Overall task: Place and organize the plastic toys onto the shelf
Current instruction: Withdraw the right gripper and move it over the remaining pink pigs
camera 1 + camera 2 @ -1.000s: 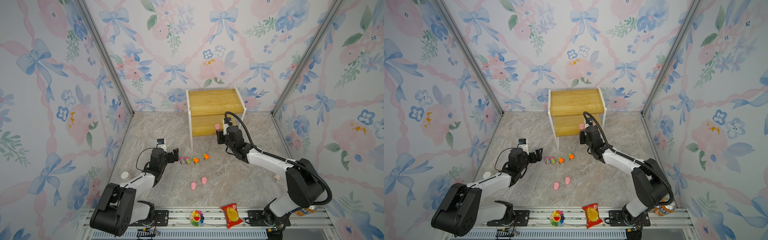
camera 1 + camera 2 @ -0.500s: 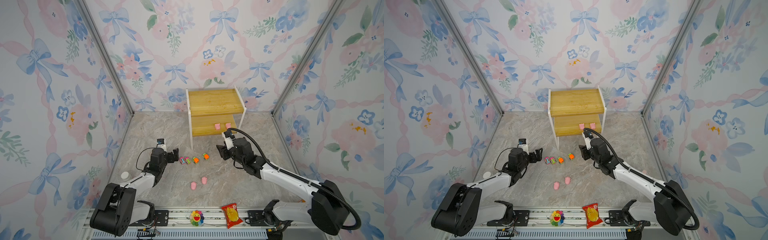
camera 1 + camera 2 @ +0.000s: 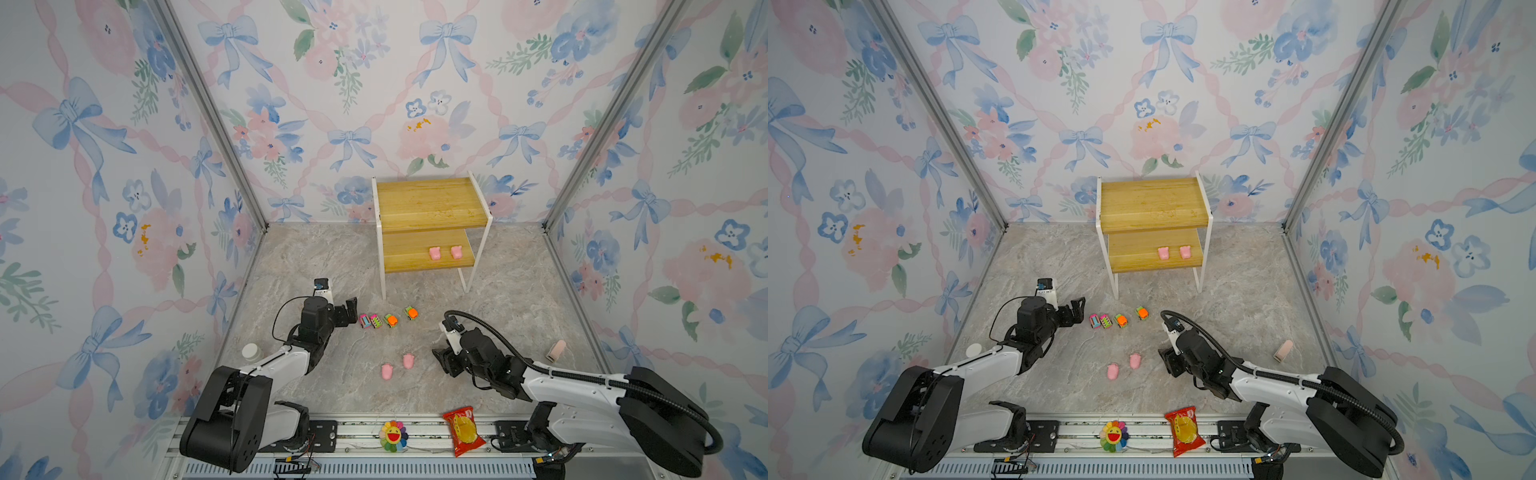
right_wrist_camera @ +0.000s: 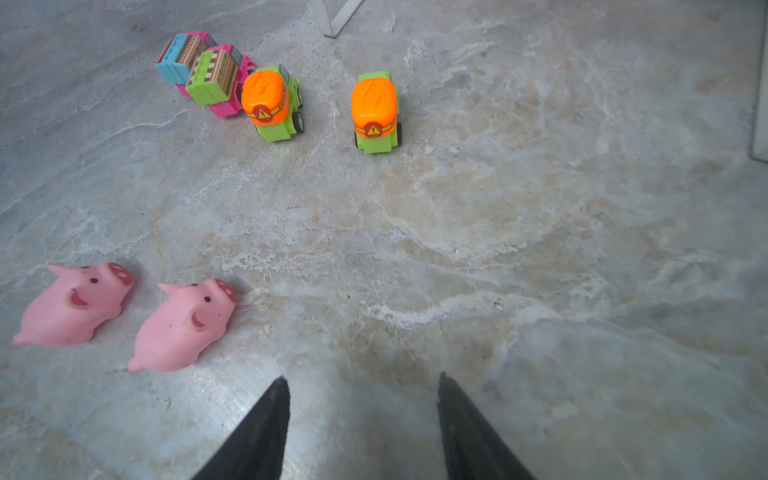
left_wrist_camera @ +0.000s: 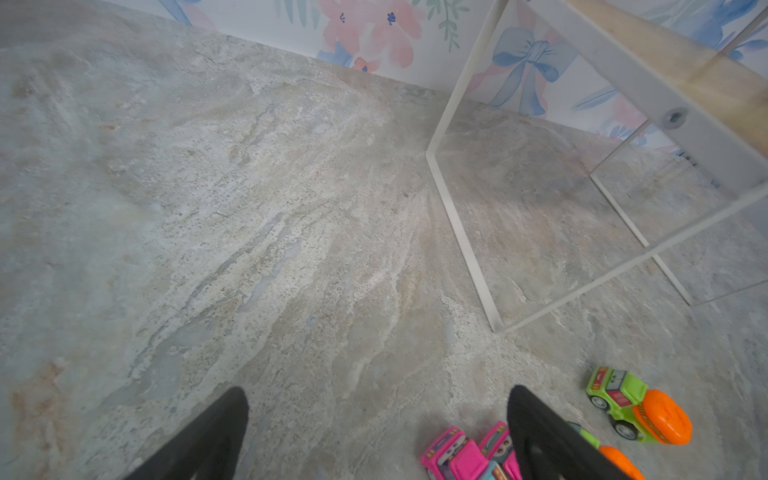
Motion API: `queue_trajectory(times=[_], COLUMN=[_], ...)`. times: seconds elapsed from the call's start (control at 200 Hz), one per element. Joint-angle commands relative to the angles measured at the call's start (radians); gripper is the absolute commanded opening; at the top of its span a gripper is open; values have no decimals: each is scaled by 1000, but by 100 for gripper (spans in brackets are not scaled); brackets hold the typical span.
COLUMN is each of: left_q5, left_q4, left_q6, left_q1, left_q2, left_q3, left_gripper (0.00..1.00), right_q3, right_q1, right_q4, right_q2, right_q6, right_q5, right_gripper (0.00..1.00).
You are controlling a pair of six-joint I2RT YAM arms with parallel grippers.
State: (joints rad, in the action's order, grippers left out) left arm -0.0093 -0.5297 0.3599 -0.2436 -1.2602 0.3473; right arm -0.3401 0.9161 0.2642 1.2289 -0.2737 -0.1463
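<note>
The shelf (image 3: 430, 208) stands at the back with two pink pigs (image 3: 434, 253) side by side on its lower board. Two more pigs (image 3: 387, 371) (image 4: 183, 324) lie on the floor in front. Behind them is a row of cars: two pink ones (image 3: 365, 321) (image 5: 453, 457) and two green ones with orange tops (image 3: 390, 320) (image 4: 374, 110). My left gripper (image 3: 349, 309) (image 5: 376, 390) is open, just left of the pink cars. My right gripper (image 3: 440, 361) (image 4: 360, 378) is open and empty, low over the floor just right of the pigs.
A rainbow flower (image 3: 392, 435) and a red snack packet (image 3: 463, 430) lie on the front rail. A white round cap (image 3: 250, 351) sits by the left wall. A small pink cylinder (image 3: 556, 350) lies near the right wall.
My right gripper left a pig on the shelf's lower board, drew back toward the front and came down beside the floor pigs, its jaws widening. The left arm stayed still.
</note>
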Motion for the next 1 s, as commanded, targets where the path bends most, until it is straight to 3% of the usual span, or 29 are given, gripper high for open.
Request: queue_trajectory(times=[0.0,0.27,0.58,0.755,0.995], left_q5=[15,17,14,9,15], left_q4=[-13,-10,-7,-7,-7], left_q6=[1,2,3,4,4], left_q1=[-3,-6,-8,-7,-9], left_q2=[21,36,38,39,22], left_q3=[-18,-33,-37,-38,-30], left_gripper=[98,98,98,98,98], right_q3=[-26,-80,-76,-62,-154], right_q1=[61,170,251,269,317], right_q4=[127,208,14,-28,-51], right_q2=[100,248,126,67,218], right_q6=[-71,-104,-116,-112,-109], right_q5=[-43,-85,-137,-104,-125], right_gripper=[61,62,63,63,65])
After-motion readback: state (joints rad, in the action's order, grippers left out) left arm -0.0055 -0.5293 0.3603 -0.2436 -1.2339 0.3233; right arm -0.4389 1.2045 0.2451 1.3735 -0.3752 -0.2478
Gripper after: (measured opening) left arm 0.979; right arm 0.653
